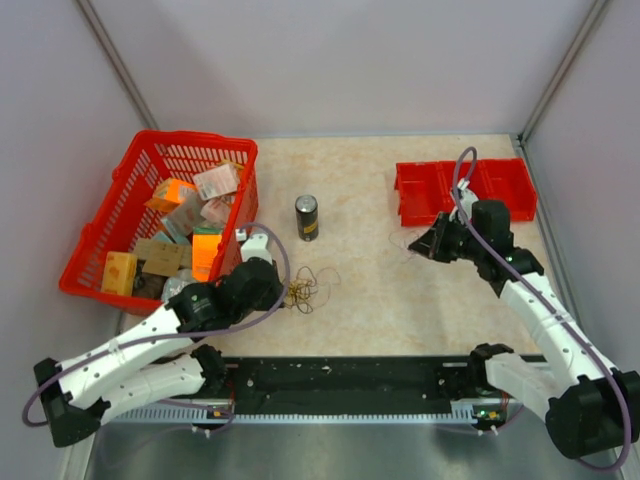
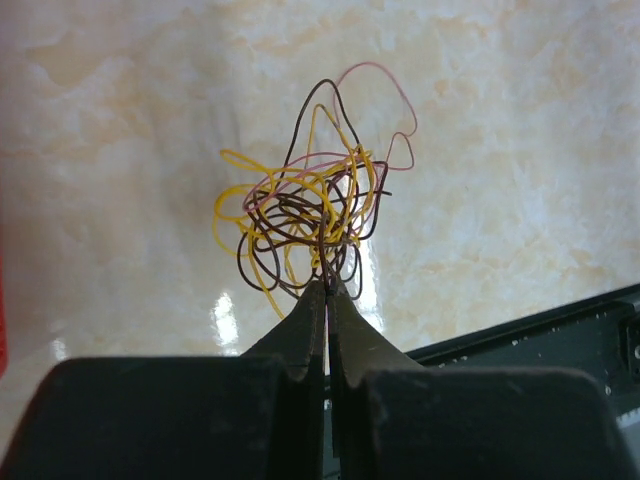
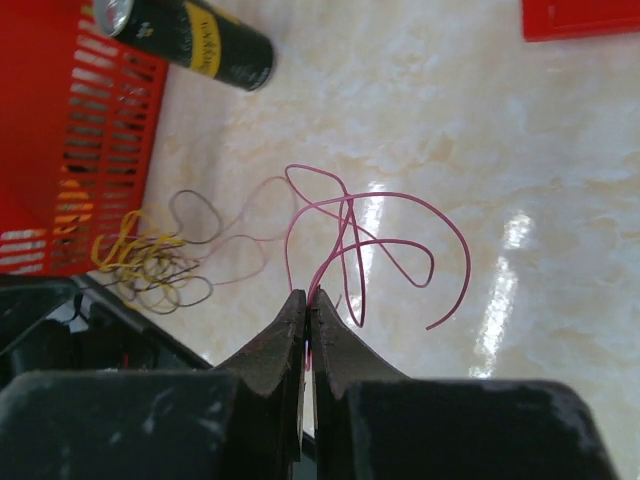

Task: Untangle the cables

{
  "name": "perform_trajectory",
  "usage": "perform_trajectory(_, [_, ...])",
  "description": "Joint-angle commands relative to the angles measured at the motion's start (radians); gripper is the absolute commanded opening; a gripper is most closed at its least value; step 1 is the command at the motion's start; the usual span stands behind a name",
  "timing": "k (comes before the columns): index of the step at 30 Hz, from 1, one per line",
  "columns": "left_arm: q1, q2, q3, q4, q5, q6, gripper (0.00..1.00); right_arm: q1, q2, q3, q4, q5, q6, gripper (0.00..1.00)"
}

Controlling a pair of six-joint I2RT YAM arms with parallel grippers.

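Observation:
The cables are a small tangle (image 1: 303, 289) of hair-thin yellow and black wires held above the table in front of the can. In the left wrist view the tangle (image 2: 305, 215) sits right at my left gripper (image 2: 327, 286), which is shut on strands at its near edge. A thin pink wire (image 2: 396, 103) loops out of the tangle. My right gripper (image 3: 308, 298) is shut on another pink wire (image 3: 372, 240), held above the table right of centre (image 1: 414, 245). The wire hangs in loose loops, apart from the tangle (image 3: 145, 262).
A black can (image 1: 307, 217) stands behind the tangle and shows in the right wrist view (image 3: 195, 40). A red basket (image 1: 190, 137) full of boxes is at the left. A red bin (image 1: 465, 190) is at the back right. A black rail (image 1: 340, 380) runs along the near edge.

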Motion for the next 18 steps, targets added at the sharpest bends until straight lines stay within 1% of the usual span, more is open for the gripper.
perform_trajectory(1, [0.002, 0.078, 0.018, 0.115, 0.143, 0.006, 0.0, -0.001, -0.06, -0.006, 0.083, -0.19, -0.045, 0.0])
perform_trajectory(3, [0.002, 0.102, -0.003, 0.146, 0.195, -0.002, 0.0, 0.001, -0.08, -0.003, 0.082, -0.109, -0.032, 0.0])
perform_trajectory(5, [0.002, 0.112, -0.039, 0.195, 0.241, -0.009, 0.0, 0.001, -0.087, 0.021, 0.039, 0.062, -0.006, 0.0])
perform_trajectory(7, [0.002, 0.12, -0.056, 0.224, 0.29, -0.02, 0.0, -0.005, -0.075, 0.075, -0.013, 0.282, 0.046, 0.0])
perform_trajectory(8, [0.002, 0.122, -0.063, 0.236, 0.31, -0.022, 0.0, -0.015, -0.068, 0.093, -0.026, 0.351, 0.06, 0.0])
perform_trajectory(10, [0.002, 0.122, -0.071, 0.256, 0.352, -0.032, 0.0, -0.039, -0.035, 0.141, -0.02, 0.488, 0.076, 0.0])
perform_trajectory(12, [0.002, 0.119, -0.091, 0.288, 0.367, -0.028, 0.0, -0.059, 0.006, 0.202, -0.007, 0.664, 0.083, 0.0])
perform_trajectory(13, [0.002, 0.12, -0.098, 0.299, 0.375, -0.023, 0.0, -0.079, 0.029, 0.223, 0.023, 0.724, 0.076, 0.0])
perform_trajectory(14, [0.002, 0.123, -0.099, 0.302, 0.379, -0.025, 0.0, -0.106, 0.06, 0.248, 0.061, 0.758, 0.058, 0.0])
perform_trajectory(16, [0.002, 0.125, -0.099, 0.31, 0.385, -0.02, 0.0, -0.18, 0.147, 0.308, 0.1, 0.766, 0.048, 0.0])
perform_trajectory(18, [0.002, 0.125, -0.1, 0.312, 0.422, -0.011, 0.0, -0.275, 0.246, 0.374, 0.109, 0.705, 0.066, 0.0])
